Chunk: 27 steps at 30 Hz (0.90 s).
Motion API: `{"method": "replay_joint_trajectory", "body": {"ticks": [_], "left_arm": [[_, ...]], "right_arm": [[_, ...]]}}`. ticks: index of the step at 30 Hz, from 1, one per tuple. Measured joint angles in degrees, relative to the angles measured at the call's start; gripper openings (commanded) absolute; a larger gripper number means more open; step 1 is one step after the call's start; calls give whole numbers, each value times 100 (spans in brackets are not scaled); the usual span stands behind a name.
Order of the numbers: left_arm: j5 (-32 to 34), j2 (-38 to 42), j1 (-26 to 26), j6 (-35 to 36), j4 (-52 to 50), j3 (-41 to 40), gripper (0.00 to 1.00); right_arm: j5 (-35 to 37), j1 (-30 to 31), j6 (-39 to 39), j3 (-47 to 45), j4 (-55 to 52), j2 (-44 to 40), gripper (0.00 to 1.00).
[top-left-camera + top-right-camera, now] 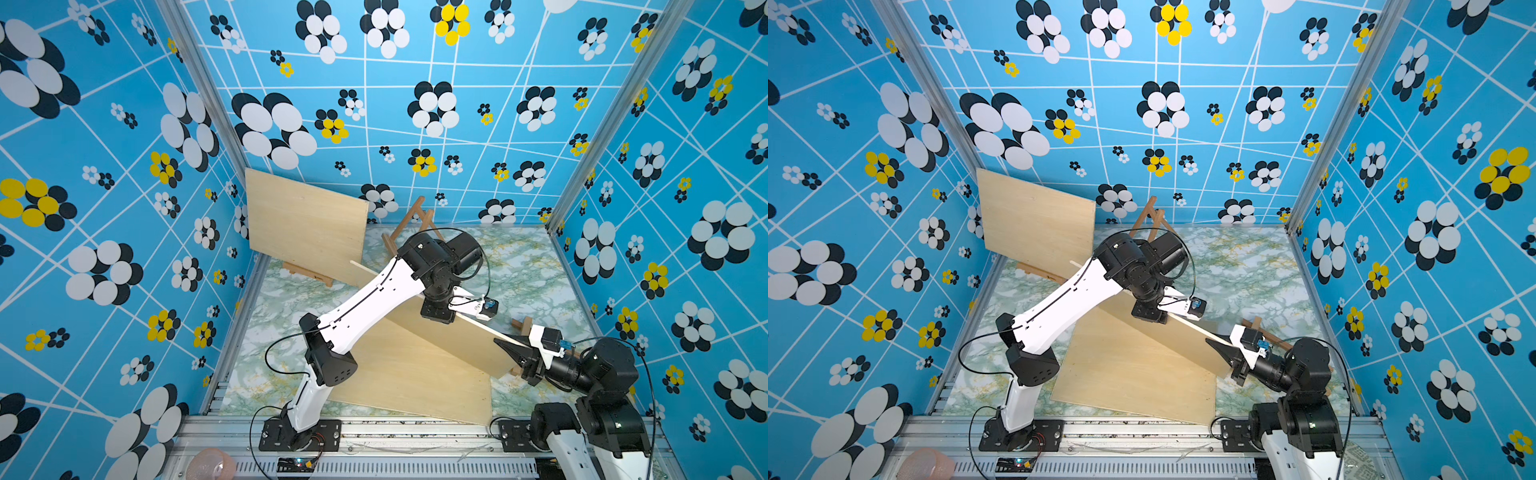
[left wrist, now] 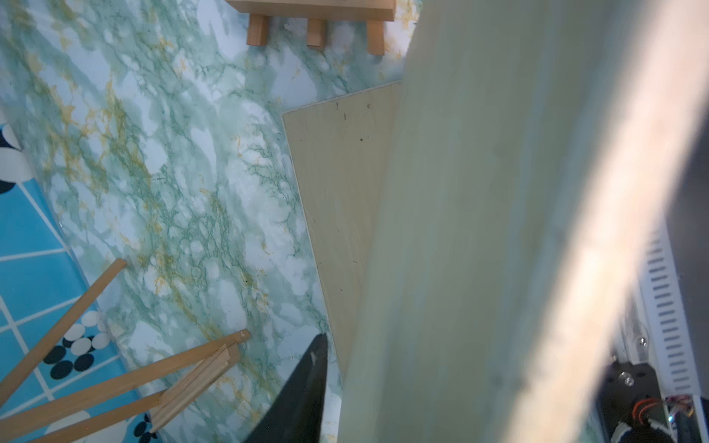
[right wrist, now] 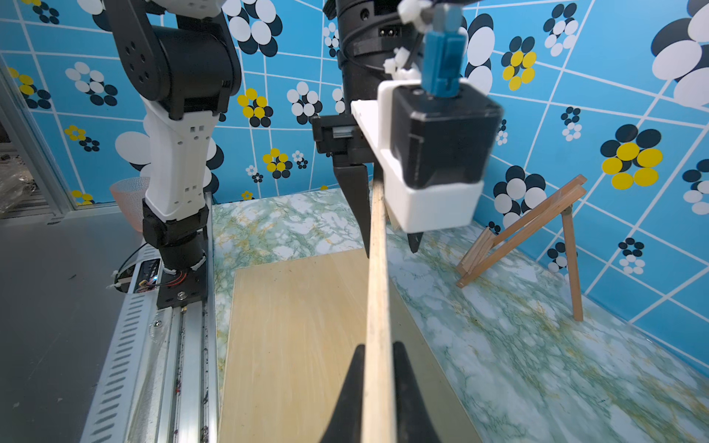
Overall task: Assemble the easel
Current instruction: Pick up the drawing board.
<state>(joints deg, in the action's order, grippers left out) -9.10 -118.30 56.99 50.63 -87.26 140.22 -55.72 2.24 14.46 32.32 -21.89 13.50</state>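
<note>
On the raised board (image 1: 465, 349), right fingers (image 3: 353, 383) clamped, left fingers (image 3: 355, 199) apart astride it

Pink cup (image 1: 210, 465) beside aluminium rail (image 1: 415, 432); flowered blue walls (image 1: 498, 66)

Plywood board (image 1: 465, 345) held on edge above flat board (image 1: 407, 382); empty easel (image 1: 417, 214) behind

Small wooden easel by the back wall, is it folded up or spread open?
Spread open: the small wooden easel stands on the marbled tabletop, with its rear leg splayed out behind it as a prop.
</note>
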Motion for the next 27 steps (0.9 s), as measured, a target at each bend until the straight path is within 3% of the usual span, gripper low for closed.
{"method": "replay_joint_trajectory", "body": {"ticks": [4, 8, 14, 19, 22, 27], "left_arm": [[92, 4, -13, -514, 507, -11, 80], [94, 302, -98, -1102, 1054, -422, 82], [157, 2055, -501, -2140, 3220, -2562, 86], [-90, 3871, -1471, -3587, 5523, -4577, 80], [-256, 4468, -2035, -4402, 6343, -5265, 80], [-444, 4935, -2127, -5152, 6926, -6279, 80]], "right_arm": [[229, 0, -352, 90, -120, -2, 0], [468, 0, -852, 96, -83, -2, 0], [654, 0, -1528, 94, 111, 44, 0], [750, 0, -1937, 94, 378, 179, 0], [813, 0, -2214, 94, 614, 299, 0], [905, 0, -2616, 94, 1038, 514, 0]]}}
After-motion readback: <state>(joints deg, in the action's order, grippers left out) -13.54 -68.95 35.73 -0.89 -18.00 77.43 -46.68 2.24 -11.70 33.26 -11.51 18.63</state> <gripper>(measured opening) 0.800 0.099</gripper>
